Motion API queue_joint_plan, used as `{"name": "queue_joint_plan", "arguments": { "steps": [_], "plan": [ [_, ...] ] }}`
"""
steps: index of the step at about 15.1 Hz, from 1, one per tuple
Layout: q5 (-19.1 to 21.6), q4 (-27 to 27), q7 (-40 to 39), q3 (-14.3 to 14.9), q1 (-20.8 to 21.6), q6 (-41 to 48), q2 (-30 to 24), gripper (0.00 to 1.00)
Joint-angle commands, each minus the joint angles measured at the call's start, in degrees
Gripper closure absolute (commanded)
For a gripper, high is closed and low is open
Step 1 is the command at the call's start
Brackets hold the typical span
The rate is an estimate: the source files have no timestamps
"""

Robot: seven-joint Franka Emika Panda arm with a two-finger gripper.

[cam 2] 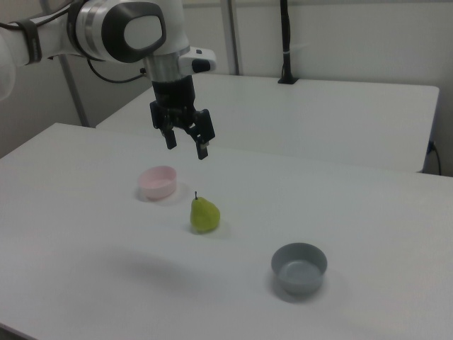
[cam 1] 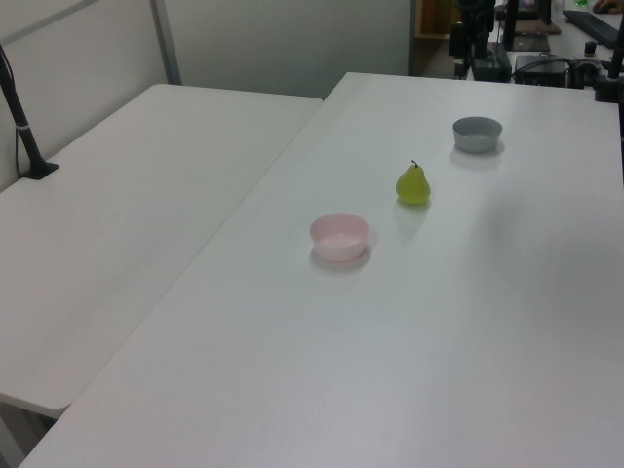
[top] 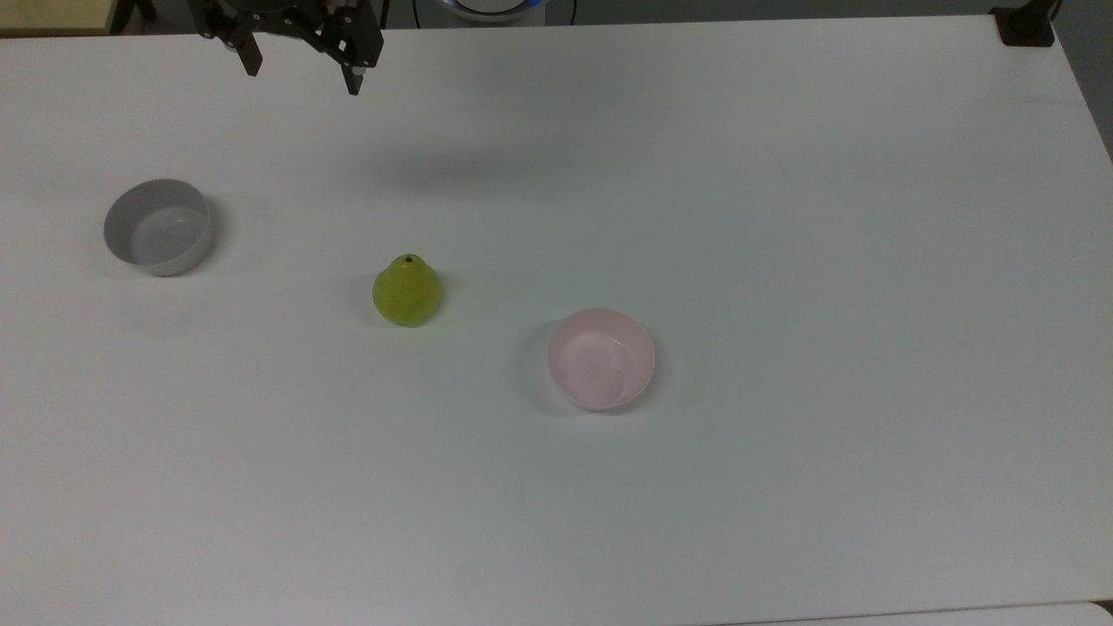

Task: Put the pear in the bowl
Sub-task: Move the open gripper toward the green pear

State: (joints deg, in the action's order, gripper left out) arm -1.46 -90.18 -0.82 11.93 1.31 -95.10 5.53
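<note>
The pear [top: 407, 291] is stood upright on the white surface [top: 783, 217], apart from both bowls: in the top view the pink bowl [top: 602, 358] is found at its four o'clock and the grey bowl [top: 158, 226] at its ten o'clock. The gripper [top: 303, 76] is held high at the pear's eleven o'clock, spread wide and empty, presumably ahead of a descent. Its upper body is cut off by the top view's edge.

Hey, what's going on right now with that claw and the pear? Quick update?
Claw open, empty, raised above table. Pear upright, untouched, between grey bowl and pink bowl. Nothing in the way.
</note>
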Motion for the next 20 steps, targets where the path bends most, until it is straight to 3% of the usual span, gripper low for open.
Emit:
{"name": "queue_joint_plan", "arguments": {
  "steps": [1,10,13,20],
  "plan": [
    [-0.1,-0.3,-1.0,0.9,0.8,-1.1,-0.4,0.0],
    [0.1,-0.3,-1.1,0.4,0.9,-1.2,-0.3,0.0],
    [0.1,-0.3,-0.6,0.3,3.3,-1.1,1.1,0.0],
    [0.5,3.1,-5.1,0.1,5.6,-4.9,10.8,0.0]
  ]
}}
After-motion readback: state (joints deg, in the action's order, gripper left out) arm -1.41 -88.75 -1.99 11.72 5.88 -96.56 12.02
